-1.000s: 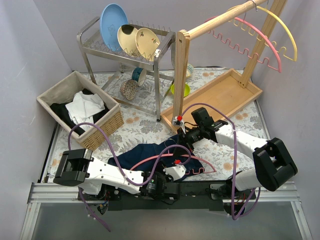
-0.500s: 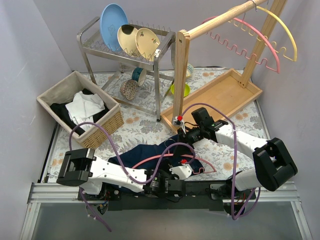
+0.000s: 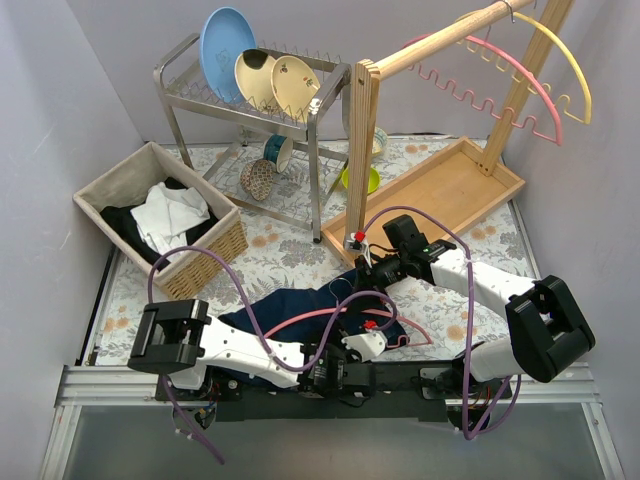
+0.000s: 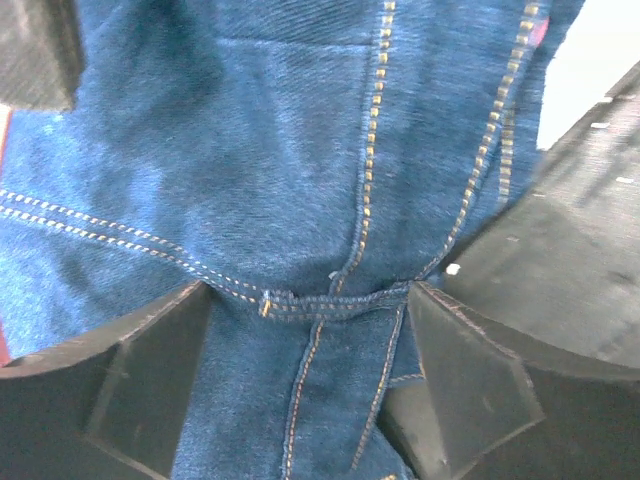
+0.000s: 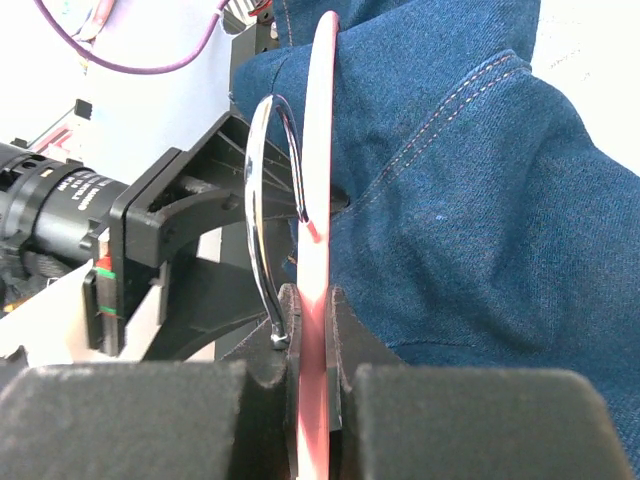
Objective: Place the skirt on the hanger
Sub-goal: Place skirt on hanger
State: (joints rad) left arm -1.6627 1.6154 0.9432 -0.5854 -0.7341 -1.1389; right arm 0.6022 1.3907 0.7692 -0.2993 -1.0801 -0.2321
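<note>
The dark blue denim skirt point(image 3: 285, 308) lies crumpled on the floral table near the front edge. A pink hanger point(image 3: 318, 318) runs across it, and its metal hook point(image 5: 262, 215) shows in the right wrist view. My right gripper point(image 3: 366, 276) is shut on the pink hanger point(image 5: 316, 200) just below the hook, with skirt cloth point(image 5: 450, 170) beside it. My left gripper point(image 3: 368, 342) sits low over the skirt's near right edge. In its wrist view the fingers point(image 4: 150, 370) stand wide apart, open, with a seamed fold of denim point(image 4: 330, 180) between them, not pinched.
A wicker basket point(image 3: 210, 250) of clothes stands at the left. Behind are a metal dish rack point(image 3: 190, 95) with plates, bowls point(image 3: 262, 178) under it, and a wooden clothes rack point(image 3: 362, 150) on a tray point(image 3: 450, 190). Pink and yellow hangers point(image 3: 520, 85) hang from its rail.
My left gripper has opened wider and slid a little to the right along the skirt's near edge. The right gripper and hanger have stayed put.
</note>
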